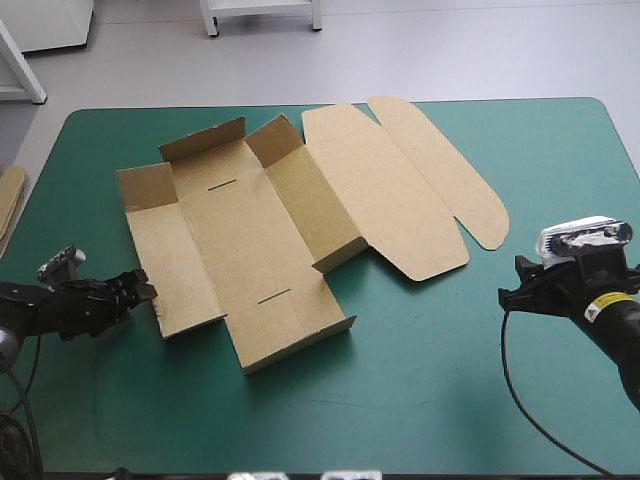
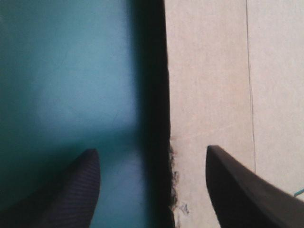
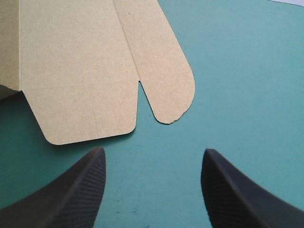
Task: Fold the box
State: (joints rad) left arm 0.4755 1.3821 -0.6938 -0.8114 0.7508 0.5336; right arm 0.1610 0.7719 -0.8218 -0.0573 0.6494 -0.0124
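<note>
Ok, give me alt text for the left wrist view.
The left gripper is open and straddles an edge of the box, with one finger over the brown board and the other over the teal-green cover. A dark shadow runs along that edge.
</note>
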